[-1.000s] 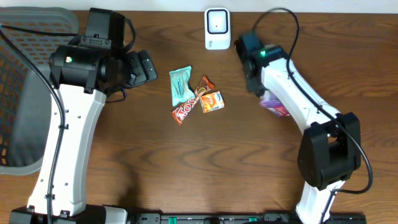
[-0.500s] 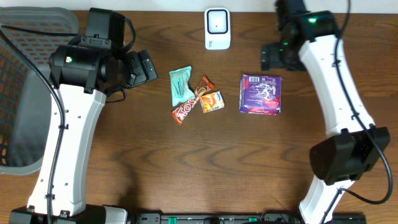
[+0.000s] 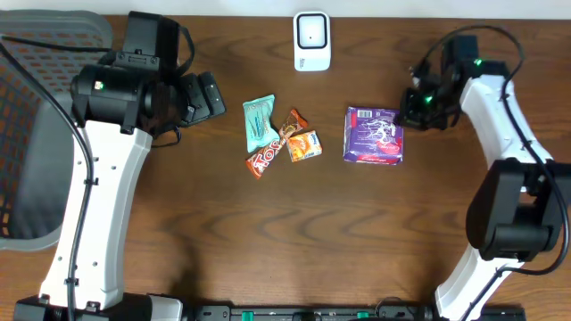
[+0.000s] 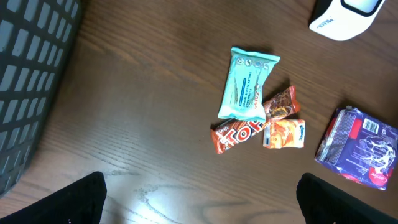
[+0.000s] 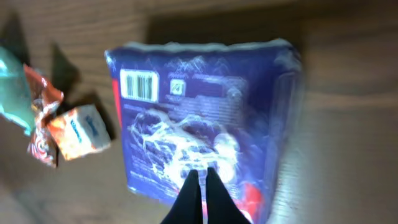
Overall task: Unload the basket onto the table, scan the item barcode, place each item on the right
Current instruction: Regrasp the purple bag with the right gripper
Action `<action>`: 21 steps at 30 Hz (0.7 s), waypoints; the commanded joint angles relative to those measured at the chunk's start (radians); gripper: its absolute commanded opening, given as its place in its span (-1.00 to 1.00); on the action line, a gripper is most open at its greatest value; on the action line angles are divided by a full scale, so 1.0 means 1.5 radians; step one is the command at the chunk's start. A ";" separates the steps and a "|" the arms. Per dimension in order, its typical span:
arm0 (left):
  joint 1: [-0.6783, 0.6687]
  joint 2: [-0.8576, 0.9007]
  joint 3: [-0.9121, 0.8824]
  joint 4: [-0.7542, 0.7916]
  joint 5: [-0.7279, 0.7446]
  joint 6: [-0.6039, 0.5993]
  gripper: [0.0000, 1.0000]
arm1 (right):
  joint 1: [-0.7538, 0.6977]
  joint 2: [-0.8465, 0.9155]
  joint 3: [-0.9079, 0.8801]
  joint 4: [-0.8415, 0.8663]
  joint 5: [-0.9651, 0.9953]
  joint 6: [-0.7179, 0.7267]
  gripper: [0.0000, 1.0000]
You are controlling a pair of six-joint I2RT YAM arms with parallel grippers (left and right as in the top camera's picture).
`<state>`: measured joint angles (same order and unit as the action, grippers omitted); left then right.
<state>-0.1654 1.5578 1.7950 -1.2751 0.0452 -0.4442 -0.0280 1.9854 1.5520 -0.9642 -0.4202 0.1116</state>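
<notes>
The wooden desk [image 3: 294, 232] carries everything, with a grey mesh basket [image 3: 31, 134] at its left edge. The left arm [image 3: 103, 178] reaches up along the left side; its pincer [image 3: 203, 96] hangs over bare wood with the fingers [image 4: 74, 199] spread wide apart, holding nothing. The right arm [image 3: 500, 116] bends in from the right, and its pincer [image 5: 200, 186] is pressed together with nothing between the fingers, just beside the upper right corner of the purple packet [image 3: 375, 135]. That packet lies flat on the desk, right of the small snacks and below and to the right of the white scanner [image 3: 311, 40], well apart from it. Its barcode [image 5: 138, 85] faces upward. Left of it sits a close cluster: a teal packet [image 3: 259, 122], a red bar [image 3: 265, 160] below it and an orange sachet [image 3: 304, 145], the last two touching one another
</notes>
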 commanded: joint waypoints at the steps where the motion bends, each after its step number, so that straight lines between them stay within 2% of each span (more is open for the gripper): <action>1: 0.002 0.005 0.002 -0.001 -0.011 0.004 0.96 | 0.021 -0.003 -0.065 0.047 -0.052 -0.010 -0.98; 4: 0.002 0.005 0.002 -0.001 -0.011 0.004 0.96 | 0.024 -0.003 -0.099 0.066 0.005 0.014 -0.98; 6: 0.002 0.005 0.002 -0.001 -0.011 0.004 0.96 | 0.014 -0.008 -0.092 0.043 0.048 0.064 -0.98; 10: 0.002 0.005 0.002 -0.001 -0.011 0.004 0.95 | -0.010 -0.032 -0.035 0.014 0.005 0.085 -0.98; 15: 0.002 0.005 0.002 -0.001 -0.011 0.004 0.96 | -0.016 -0.061 0.062 -0.040 -0.012 0.077 -0.74; 16: 0.002 0.005 0.002 -0.001 -0.011 0.004 0.96 | -0.015 -0.065 0.074 -0.048 -0.012 0.072 -0.64; 19: 0.002 0.005 0.002 -0.001 -0.011 0.004 0.95 | -0.014 -0.079 0.091 -0.063 0.004 0.054 0.00; 21: 0.002 0.005 0.002 -0.001 -0.011 0.004 0.96 | -0.014 -0.081 0.091 -0.069 0.051 0.054 0.11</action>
<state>-0.1654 1.5578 1.7950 -1.2755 0.0452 -0.4442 -0.0525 1.8820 1.6752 -1.0550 -0.4068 0.2066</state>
